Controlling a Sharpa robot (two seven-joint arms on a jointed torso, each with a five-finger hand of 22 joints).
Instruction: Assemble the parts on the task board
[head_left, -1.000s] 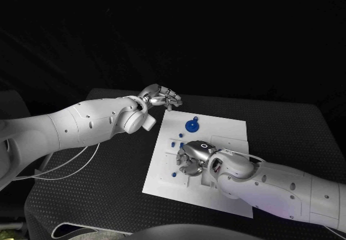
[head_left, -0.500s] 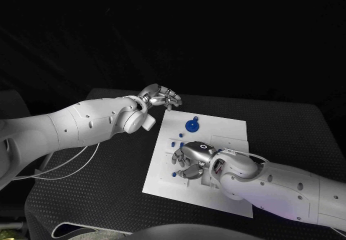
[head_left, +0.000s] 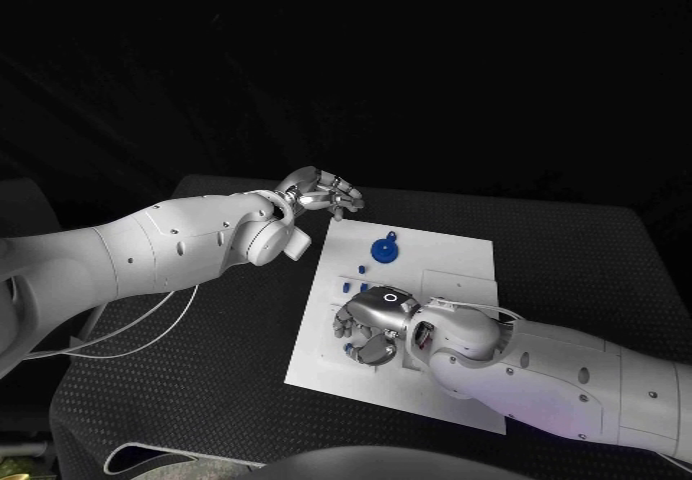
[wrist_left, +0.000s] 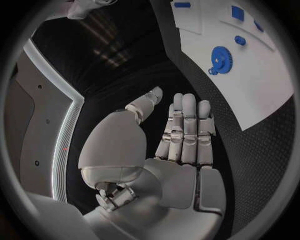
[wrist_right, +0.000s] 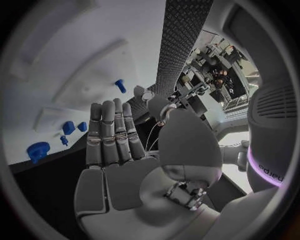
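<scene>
Right hand (head_left: 372, 325) low over the near-left part of the board (head_left: 462, 262), fingers curled, thumb opposite them, holding nothing; small blue parts (wrist_right: 67, 128) lie just beyond its fingertips. Left hand (head_left: 320, 191) hovers off the board's far-left corner, above the desk (head_left: 216, 380), fingers part bent, empty. Blue gear (head_left: 384, 250) sits far on the board, well apart from both. Parts look light, stiff, slick plastic; likely pinch by the edges. Right hand hides whatever lies beneath it; contact unclear.

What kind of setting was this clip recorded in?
Most likely a robotics lab test bench: a white task board with small blue parts lies on a black table, worked by two white arms, one robot hand over the board.
</scene>
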